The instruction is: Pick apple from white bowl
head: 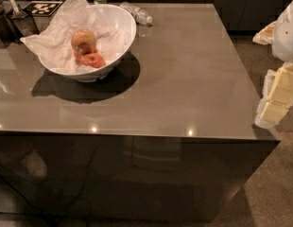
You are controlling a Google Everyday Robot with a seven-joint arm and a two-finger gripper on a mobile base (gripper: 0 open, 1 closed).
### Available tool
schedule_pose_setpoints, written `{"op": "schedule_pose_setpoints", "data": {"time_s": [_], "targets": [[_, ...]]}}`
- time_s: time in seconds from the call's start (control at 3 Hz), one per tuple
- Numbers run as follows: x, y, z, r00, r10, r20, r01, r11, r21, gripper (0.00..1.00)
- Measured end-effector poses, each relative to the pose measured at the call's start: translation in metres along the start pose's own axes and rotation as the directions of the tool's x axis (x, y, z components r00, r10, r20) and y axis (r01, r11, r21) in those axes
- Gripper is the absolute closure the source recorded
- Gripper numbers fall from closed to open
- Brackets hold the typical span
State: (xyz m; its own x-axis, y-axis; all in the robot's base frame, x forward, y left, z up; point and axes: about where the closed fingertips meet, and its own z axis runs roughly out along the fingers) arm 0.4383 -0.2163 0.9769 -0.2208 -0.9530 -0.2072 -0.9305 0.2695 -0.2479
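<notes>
The gripper (pixel 278 94) hangs beside the table's (pixel 184 79) right edge, well apart from the white bowl (pixel 124 36) and its apple (pixel 83 40). Whether it is open or closed, I cannot tell.

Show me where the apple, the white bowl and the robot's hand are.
apple (pixel 83 40): camera view, middle of the bigger, paler fruit.
white bowl (pixel 124 26): camera view, bare inner wall on its right side.
hand (pixel 279 91): camera view, pale yellow part at the right edge, beyond the table (pixel 193 79).
</notes>
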Motion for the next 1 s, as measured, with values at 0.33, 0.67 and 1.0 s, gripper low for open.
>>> {"op": "schedule_pose_setpoints", "data": {"time_s": [0.33,0.67,1.0], "targets": [[-0.001,0.0,-0.001,1.0,-0.002,0.001,0.002,1.0,0.001,0.0],[-0.038,-0.006,-0.005,0.996,-0.08,0.041,0.081,0.9964,-0.026,0.0],[-0.082,-0.011,-0.008,0.979,-0.184,0.089,0.188,0.9809,-0.048,0.0]]}}
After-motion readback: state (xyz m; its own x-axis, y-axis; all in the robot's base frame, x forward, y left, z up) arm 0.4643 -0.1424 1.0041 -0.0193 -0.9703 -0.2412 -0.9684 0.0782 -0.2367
